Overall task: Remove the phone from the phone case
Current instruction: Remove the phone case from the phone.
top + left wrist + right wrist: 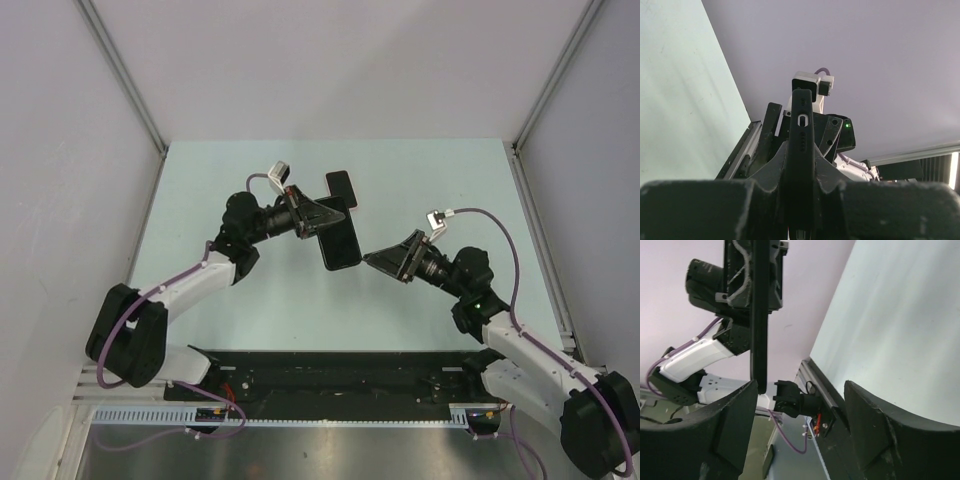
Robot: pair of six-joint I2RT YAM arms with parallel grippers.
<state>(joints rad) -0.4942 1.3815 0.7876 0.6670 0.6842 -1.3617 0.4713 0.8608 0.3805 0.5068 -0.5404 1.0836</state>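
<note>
At the near edge, the 2 arm bases flank a black mounting plate (330, 375). Just beyond it the right gripper (372, 258) hangs above the pale table (200, 180) with its 2 fingers spread wide and the end of the phone just between them. In the right wrist view the lower end of the phone (342, 248) sits just beside 1 fingertip (751, 390); whether they touch I cannot tell.

The phone is off the table, in the air near the middle, with its black face toward the top camera. The left gripper (328, 220) is clamped on its far end. The left wrist view shows the slab edge-on between that gripper's 2 fingers. The dark rim there has an oval slot and seems to be the phone case (802, 145), but I cannot tell shell from phone.

Just past the left gripper a smaller dark rounded rectangle (340, 185) lies on the table, partly hidden; what it is I cannot tell.

Table surface spreads to both sides of the grippers and on to the far edge, well apart from them. Grey walls (330, 60) close 3 sides, with metal posts (120, 70) at the far corners.

Any print is too small to read. A green light (478, 297) glows on the right arm.
</note>
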